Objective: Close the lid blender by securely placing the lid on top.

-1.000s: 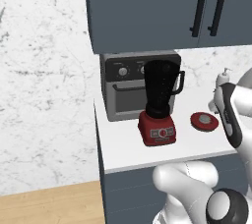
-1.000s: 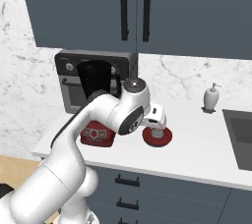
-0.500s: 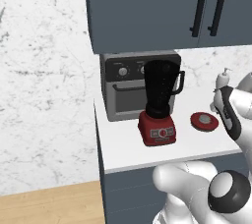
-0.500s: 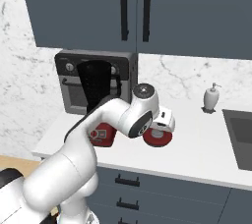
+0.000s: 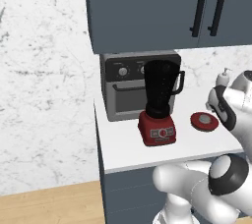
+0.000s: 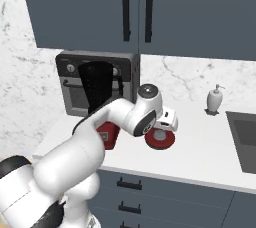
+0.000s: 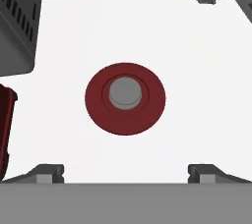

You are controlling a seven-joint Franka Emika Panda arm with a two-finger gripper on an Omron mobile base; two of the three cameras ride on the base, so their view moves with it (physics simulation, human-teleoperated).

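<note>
Left base view. Blender (image 5: pixel 159 102): dark tapered jar on a red base, stood upright on the white worktop (image 5: pixel 123 142), just in front of the grey oven (image 5: pixel 129 90). The jar mouth is seen uncovered. Lid (image 5: pixel 204 121): red disc with grey centre, laid flat on the worktop to the right of the blender and apart from it. The white wrist is seen just beside the lid; the pincer itself is mostly hidden behind the hand.

Right base view. Lid (image 6: pixel 160 139) is seen on the worktop (image 6: pixel 200 152), partly hidden under the hand. Pincer (image 6: pixel 167 122) is held directly above it, not touching. Blender (image 6: pixel 98 97) is partly masked by the arm. A soap dispenser (image 6: pixel 214 99) is noted well apart, near the sink (image 6: pixel 244 139).

Hand view. Lid (image 7: pixel 125 98) is centred between the two finger tips (image 7: pixel 45 173), which are spread wide, well outside the disc's rim on both sides. Nothing is held. The blender's red base (image 7: pixel 6 129) is glimpsed at the left edge.

Handling, as judged. The lid is taken to be light, rigid and fairly smooth. Being low and flat, it offers little height to clamp. A hold across the rim at its widest line is suggested, or on the raised centre cap if the rim lies too close to the worktop. A level carry will be needed for it to seat on the jar.
</note>
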